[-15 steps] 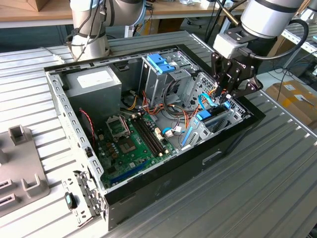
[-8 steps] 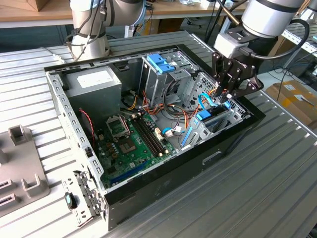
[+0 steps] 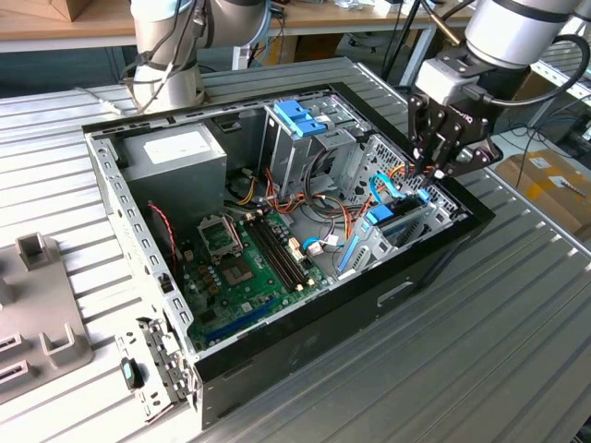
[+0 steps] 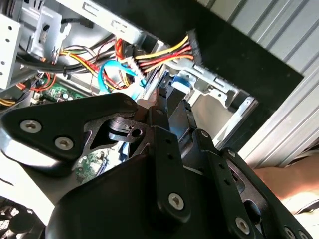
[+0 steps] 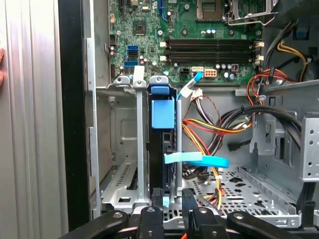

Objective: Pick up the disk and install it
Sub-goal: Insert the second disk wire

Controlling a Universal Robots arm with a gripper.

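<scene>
Standing on edge in a slot at the computer case's (image 3: 434, 268) front corner, the disk (image 5: 162, 149) looks stiff, heavy and shock-sensitive, best held by its plastic-railed edges, which the fingers (image 5: 192, 211) are not clamping.

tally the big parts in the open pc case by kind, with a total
disk: 1
power supply box: 1
motherboard: 1
drive cage with blue bracket: 1
total: 4
</scene>
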